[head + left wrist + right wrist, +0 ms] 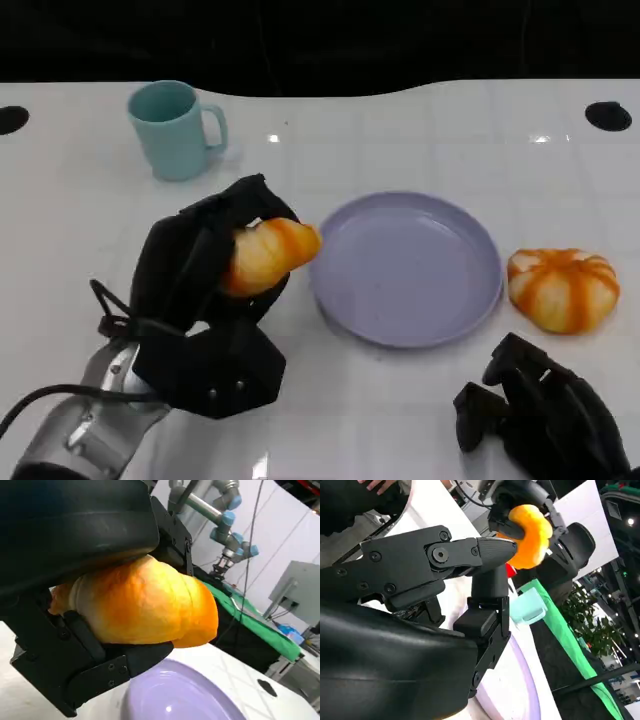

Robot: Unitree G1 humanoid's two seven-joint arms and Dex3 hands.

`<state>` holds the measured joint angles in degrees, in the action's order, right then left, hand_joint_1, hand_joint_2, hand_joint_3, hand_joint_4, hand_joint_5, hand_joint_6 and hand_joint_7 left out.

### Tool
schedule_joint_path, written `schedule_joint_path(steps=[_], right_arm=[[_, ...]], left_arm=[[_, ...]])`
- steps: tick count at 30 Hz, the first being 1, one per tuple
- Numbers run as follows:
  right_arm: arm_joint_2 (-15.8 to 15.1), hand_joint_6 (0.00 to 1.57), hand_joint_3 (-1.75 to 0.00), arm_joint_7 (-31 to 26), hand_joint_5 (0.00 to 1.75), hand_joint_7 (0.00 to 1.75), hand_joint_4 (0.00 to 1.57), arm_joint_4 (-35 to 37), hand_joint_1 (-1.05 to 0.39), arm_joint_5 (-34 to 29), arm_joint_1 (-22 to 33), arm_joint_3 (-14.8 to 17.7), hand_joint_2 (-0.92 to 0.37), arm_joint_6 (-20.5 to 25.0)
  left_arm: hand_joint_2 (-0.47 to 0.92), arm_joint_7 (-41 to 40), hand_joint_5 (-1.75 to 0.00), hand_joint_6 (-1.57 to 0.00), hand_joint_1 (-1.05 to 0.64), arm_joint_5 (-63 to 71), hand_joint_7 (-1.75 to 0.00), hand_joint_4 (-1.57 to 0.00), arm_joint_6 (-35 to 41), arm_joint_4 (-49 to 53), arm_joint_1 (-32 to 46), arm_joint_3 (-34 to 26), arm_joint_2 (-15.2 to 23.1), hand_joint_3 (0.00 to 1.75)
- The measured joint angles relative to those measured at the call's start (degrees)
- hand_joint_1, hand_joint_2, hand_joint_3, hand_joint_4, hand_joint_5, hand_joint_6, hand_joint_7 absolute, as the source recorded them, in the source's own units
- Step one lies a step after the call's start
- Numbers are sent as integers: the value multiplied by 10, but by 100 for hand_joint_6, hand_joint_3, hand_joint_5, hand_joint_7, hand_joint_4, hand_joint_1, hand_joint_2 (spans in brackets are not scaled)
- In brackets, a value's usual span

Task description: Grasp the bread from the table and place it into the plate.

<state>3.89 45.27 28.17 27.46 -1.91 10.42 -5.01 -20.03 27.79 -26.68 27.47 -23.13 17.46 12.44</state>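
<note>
While we hold the bread [268,255] in our left hand [205,290], it hangs just beside the plate's near-left rim, not yet over the dish.

We judge the carry step to be under way: the next move calls for taking the bread further across over the purple plate [405,268], lowering, and loosening the fingers [127,664] wrapped under and over it. The plate holds nothing so far; the teal mug [176,129] stands well apart behind, contents unseen. A second bun [562,288] lies just right of the plate. Our right hand [535,410] rests low, holding nothing, fingers curled.
</note>
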Motion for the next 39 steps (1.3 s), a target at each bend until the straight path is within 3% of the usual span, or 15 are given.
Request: schedule_joint_path(steps=[5, 16, 20, 23, 25, 27, 31, 35, 39], right_arm=[[0, 70, -23, 0, 167, 141, 78, 5, -56, 0, -4, 0, -92, -2], [1, 69, -24, 7, 167, 140, 79, 10, -56, 1, -7, 1, -92, -5], [1, 69, -24, 10, 167, 141, 79, 11, -56, 2, -7, 1, -92, -6], [1, 70, -24, 11, 167, 141, 79, 11, -57, 2, -7, 1, -92, -6], [1, 69, -23, 11, 167, 141, 79, 11, -57, 2, -7, 2, -92, -7], [1, 69, -23, 11, 167, 140, 79, 11, -57, 2, -7, 2, -92, -7], [1, 69, -23, 11, 167, 141, 79, 10, -57, 2, -6, 1, -92, -7], [1, 69, -23, 11, 167, 140, 79, 10, -57, 2, -6, 1, -92, -11], [1, 69, -24, 11, 167, 141, 79, 9, -56, 2, -5, 1, -92, -11]], left_arm=[[29, 5, -175, -71, -19, 37, -174, -89, -3, 19, -45, 15, -14, 139], [45, -117, -175, -73, -28, 200, -174, -91, -3, 154, -175, 110, -68, 121], [52, -121, -175, -77, -30, 211, -154, -87, 5, 203, -208, 130, -82, 110], [64, -103, -143, -76, -34, 211, -105, -81, 8, 232, -225, 141, -86, 87], [81, -59, -106, -58, -42, 209, -54, -55, 15, 239, -236, 146, -86, 48], [90, 8, -80, -37, -58, 204, -26, -25, 32, 230, -243, 152, -82, 33], [92, 141, -60, -21, -85, 200, -11, -2, 66, 197, -246, 167, -65, 44], [92, 202, -44, -16, -101, 197, -7, 0, 88, 166, -245, 169, -51, 62], [92, 242, -29, -14, -105, 192, -6, 0, 97, 148, -241, 171, -42, 69]])
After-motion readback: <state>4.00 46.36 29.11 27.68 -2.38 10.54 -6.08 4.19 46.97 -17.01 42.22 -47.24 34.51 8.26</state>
